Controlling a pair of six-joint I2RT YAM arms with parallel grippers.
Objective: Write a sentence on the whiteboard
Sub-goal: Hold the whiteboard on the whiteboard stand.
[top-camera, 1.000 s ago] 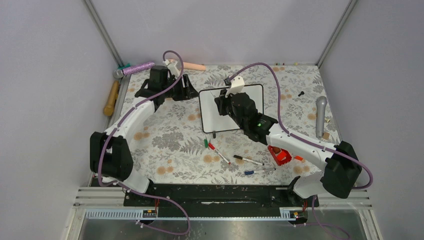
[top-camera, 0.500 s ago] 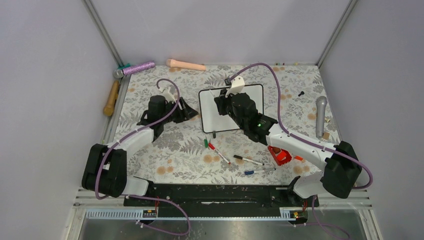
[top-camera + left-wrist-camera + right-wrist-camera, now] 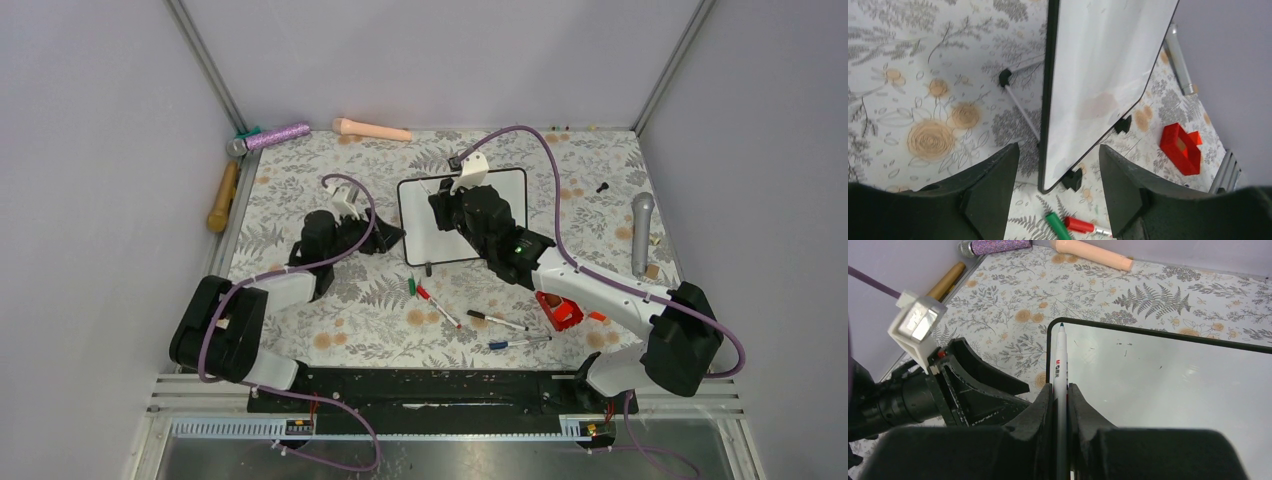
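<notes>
Whiteboard [image 3: 418, 238] partly hidden by right tool [image 3: 447, 208] gripping pen [image 3: 1062, 365].

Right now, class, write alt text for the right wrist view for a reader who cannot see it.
The right jaws grip a white marker pointing at the upper-left corner of the whiteboard, which is blank but for faint specks. The left jaws stand open beside its left edge.

Nothing legible — red print on the marker [image 3: 1060, 371] is too small; the whiteboard [image 3: 1173, 390] shows only specks.
</notes>
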